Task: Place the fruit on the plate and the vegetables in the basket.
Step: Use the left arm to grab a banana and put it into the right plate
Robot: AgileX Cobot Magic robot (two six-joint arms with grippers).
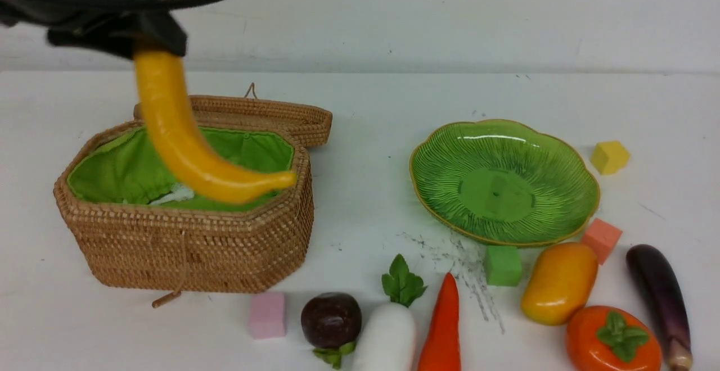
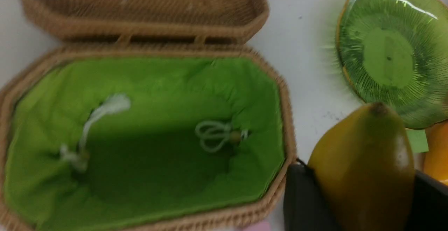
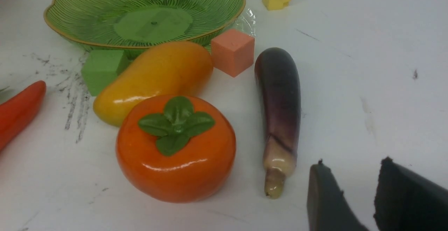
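My left gripper (image 1: pixel 160 45) hangs high over the open basket (image 1: pixel 185 247), shut on the upper end of the yellow banana (image 1: pixel 174 135), whose tip curves down over the green lining. The ribbed green plate (image 1: pixel 562 152) holds nothing. Along the front edge lie the mangosteen (image 1: pixel 331 319), white radish (image 1: pixel 388 337), red pepper (image 1: pixel 443 326), mango (image 1: pixel 559 282), persimmon (image 1: pixel 613 340) and eggplant (image 1: pixel 661 298). My right gripper (image 3: pixel 351 175) stands open and empty low over the table, just beside the eggplant's (image 3: pixel 280 98) stem end.
Foam cubes sit among the toys: pink (image 1: pixel 266 315) by the basket, green (image 1: pixel 502 265) and salmon (image 1: pixel 601 239) against the plate's near rim, yellow (image 1: pixel 609 157) to its right. The basket's woven lid (image 1: pixel 264 115) lies open behind it.
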